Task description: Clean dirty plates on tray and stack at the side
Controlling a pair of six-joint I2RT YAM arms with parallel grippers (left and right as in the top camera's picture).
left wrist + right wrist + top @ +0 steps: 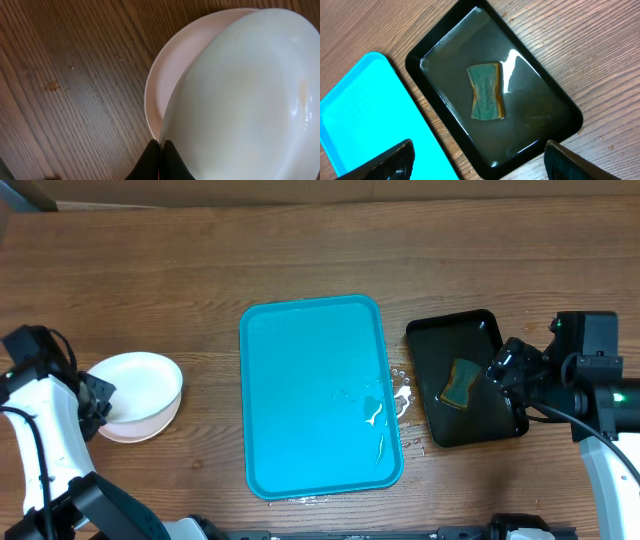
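Overhead: turquoise plastic tray (320,395), rounded corners, raised rim, with water droplets (375,417) toward its 4 o'clock corner. White round plates (140,395) sit on the wood-grain surface (200,270) at the tray's 9 o'clock, apart from it; the count is hard to tell. Left gripper (100,395) touches their 9 o'clock edge. Glossy black tray (435,345) at 3 o'clock holds a sponge (460,383). Right gripper (505,370) hangs over its 3 o'clock rim.

Left wrist: top plate (245,100) is tilted over the lower plate (162,85), both cut off by the frame. Jaws nearly together, pinching the top plate's rim at 6 o'clock.

Right wrist: jaws wide apart, holding nothing, only the tips visible. Sponge is green with a tan edge, waisted, lying in shallow water. Turquoise tray is cropped at 8 o'clock.
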